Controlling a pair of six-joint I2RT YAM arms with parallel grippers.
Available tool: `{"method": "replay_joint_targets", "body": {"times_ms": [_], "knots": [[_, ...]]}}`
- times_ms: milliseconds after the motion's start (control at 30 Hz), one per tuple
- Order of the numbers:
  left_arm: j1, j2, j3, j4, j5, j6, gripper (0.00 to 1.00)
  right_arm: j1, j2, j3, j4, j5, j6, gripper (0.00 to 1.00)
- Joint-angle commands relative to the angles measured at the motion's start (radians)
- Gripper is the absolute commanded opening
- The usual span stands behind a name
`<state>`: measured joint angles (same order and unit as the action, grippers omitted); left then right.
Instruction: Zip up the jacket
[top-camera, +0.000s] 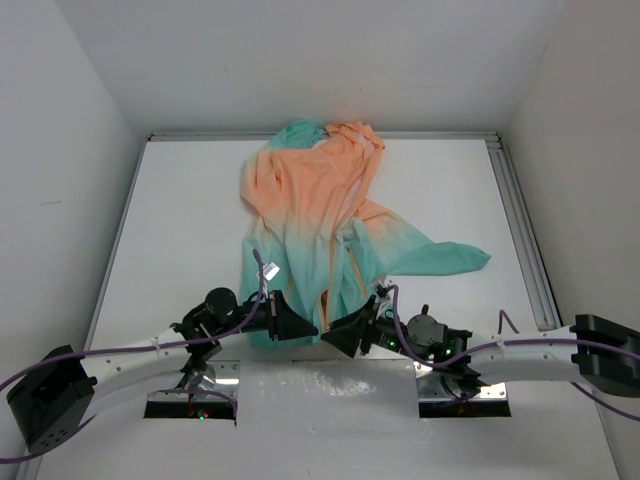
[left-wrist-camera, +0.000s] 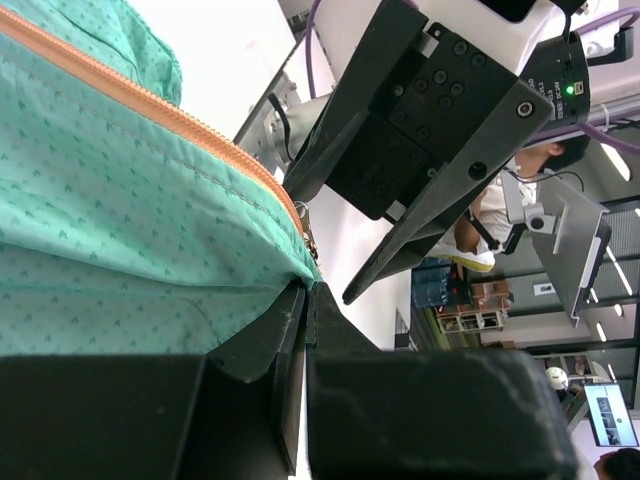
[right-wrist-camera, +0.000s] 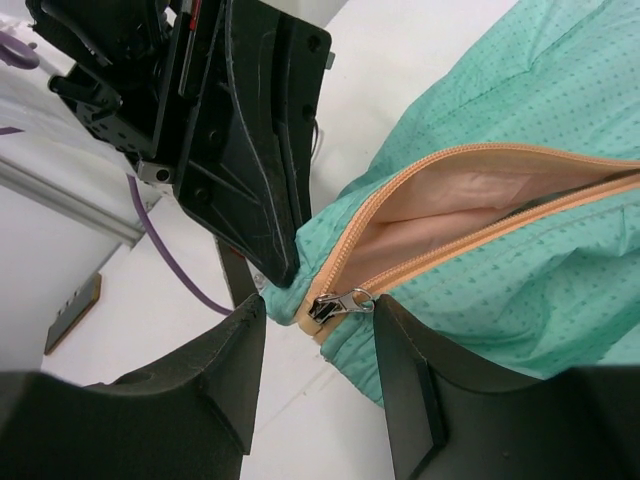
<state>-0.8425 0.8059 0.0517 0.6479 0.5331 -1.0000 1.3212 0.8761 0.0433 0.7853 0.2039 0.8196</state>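
White table (top-camera: 180, 230) is holding jacket (top-camera: 310, 200); my L gripper (top-camera: 297, 326) is pinching teal hem, R gripper (top-camera: 338, 338) is sitting open w/ zipper pull (right-wrist-camera: 340, 303) btwn fingers.

The top external camera sits high above and behind the arm bases, looking down and forward over the whole table (top-camera: 180, 230), from near edge to far wall. The left wrist camera rides close behind the left gripper (top-camera: 300, 327), low over the table and facing right. The right wrist camera sits equally close behind the right gripper (top-camera: 345, 338), facing left. Each wrist view shows the opposite gripper, and both share the near hem of the jacket (top-camera: 310, 200), which the top view places at the near middle.
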Motion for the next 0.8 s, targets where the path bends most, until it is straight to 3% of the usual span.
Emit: {"method": "replay_joint_targets", "body": {"times_ms": [0, 400, 767], "knots": [[0.010, -0.002, -0.052, 0.075, 0.024, 0.000, 0.00, -0.004, -0.005, -0.118, 0.089, 0.032, -0.014, 0.47], [0.010, -0.010, -0.052, 0.075, 0.021, -0.006, 0.00, -0.004, 0.032, -0.108, 0.130, 0.025, -0.013, 0.41], [0.010, -0.010, -0.052, 0.076, 0.018, -0.008, 0.00, -0.004, 0.038, -0.132, 0.183, 0.028, 0.003, 0.22]]}}
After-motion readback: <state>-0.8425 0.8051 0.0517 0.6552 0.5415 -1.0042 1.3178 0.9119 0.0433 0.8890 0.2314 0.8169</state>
